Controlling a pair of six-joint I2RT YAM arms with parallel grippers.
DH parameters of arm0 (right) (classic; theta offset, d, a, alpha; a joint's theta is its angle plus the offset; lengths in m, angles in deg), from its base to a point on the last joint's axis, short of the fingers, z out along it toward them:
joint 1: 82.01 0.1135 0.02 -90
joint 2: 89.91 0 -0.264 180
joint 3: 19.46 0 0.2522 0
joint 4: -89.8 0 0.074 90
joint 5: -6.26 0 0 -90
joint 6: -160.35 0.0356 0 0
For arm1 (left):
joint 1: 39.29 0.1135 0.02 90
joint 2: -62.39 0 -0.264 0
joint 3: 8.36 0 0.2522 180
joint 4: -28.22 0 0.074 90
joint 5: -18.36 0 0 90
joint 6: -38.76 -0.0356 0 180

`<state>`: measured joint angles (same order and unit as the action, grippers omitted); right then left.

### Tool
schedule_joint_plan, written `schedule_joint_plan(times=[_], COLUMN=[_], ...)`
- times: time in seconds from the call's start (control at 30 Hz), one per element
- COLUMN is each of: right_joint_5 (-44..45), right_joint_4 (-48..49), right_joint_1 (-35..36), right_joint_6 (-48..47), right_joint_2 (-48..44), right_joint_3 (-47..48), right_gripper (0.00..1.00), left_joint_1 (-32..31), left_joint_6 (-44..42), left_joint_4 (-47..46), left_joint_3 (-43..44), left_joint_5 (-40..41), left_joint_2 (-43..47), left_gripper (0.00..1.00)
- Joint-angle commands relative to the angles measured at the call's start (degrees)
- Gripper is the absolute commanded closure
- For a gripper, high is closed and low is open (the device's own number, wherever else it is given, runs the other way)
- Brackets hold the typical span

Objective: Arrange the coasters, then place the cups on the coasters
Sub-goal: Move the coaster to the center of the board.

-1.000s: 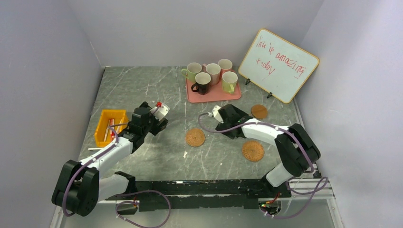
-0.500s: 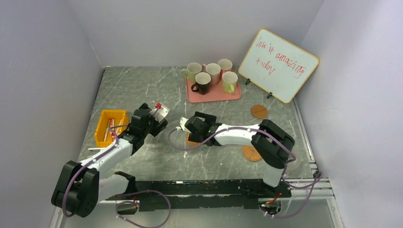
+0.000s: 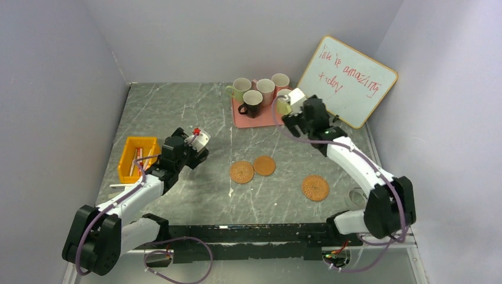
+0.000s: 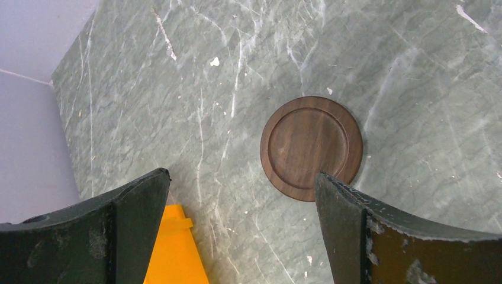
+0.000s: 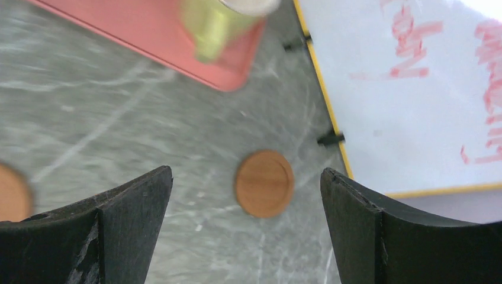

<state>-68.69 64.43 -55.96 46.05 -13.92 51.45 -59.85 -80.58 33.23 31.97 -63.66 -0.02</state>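
Three orange-tan coasters lie on the table: two side by side at centre (image 3: 242, 171) (image 3: 264, 165) and one to the right (image 3: 315, 187). Another orange coaster (image 5: 264, 183) lies by the whiteboard's foot, just beyond my open right gripper (image 5: 245, 170), which hovers above it with nothing held. My right arm hides that coaster from the top camera. The dark brown coaster (image 4: 312, 148) lies flat below my open, empty left gripper (image 4: 243, 177), close to its right finger. The cups (image 3: 264, 90) stand together on the pink tray (image 3: 260, 120). My right gripper (image 3: 293, 115) partly covers one green cup (image 3: 284, 106).
A whiteboard (image 3: 346, 81) with red writing leans at the back right, close to my right arm. An orange bin (image 3: 139, 158) holding small items sits at the left, beside my left gripper (image 3: 189, 154). Grey walls close in the table on three sides.
My right arm swung from the table's middle to the back right, beside the tray. A second coaster now lies next to the woven one at centre. The left arm stayed put.
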Motion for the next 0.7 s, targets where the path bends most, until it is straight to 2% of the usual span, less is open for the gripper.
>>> schedule_joint_plan(times=[0.0,0.13,0.23,0.47,0.67], right_joint_5=[-5.97,-5.88,-5.61,-5.54,-12.01], right_joint_4=[-3.36,-0.7,0.71,2.98,0.89], right_joint_1=[-12.29,-20.51,-23.77,-25.84,-25.66], right_joint_6=[1.43,0.61,-0.48,-1.55,-2.36], right_joint_2=[6.27,11.56,15.74,23.27,26.2], right_joint_3=[0.47,1.11,2.06,2.48,3.66], right_gripper=[0.01,0.01,0.02,0.01,0.02], left_joint_1=[0.08,0.08,0.08,0.08,0.08], left_joint_6=[-0.53,-0.55,-0.62,-0.65,-0.78], left_joint_4=[-1.37,-1.57,-1.77,-2.06,-1.91], left_joint_3=[-0.29,-0.5,-0.63,-0.73,-0.58], left_joint_5=[-1.75,-1.84,-1.85,-1.75,-1.88], left_joint_2=[0.69,1.08,1.29,0.71,0.52], left_gripper=[0.04,0.04,0.04,0.04,0.04])
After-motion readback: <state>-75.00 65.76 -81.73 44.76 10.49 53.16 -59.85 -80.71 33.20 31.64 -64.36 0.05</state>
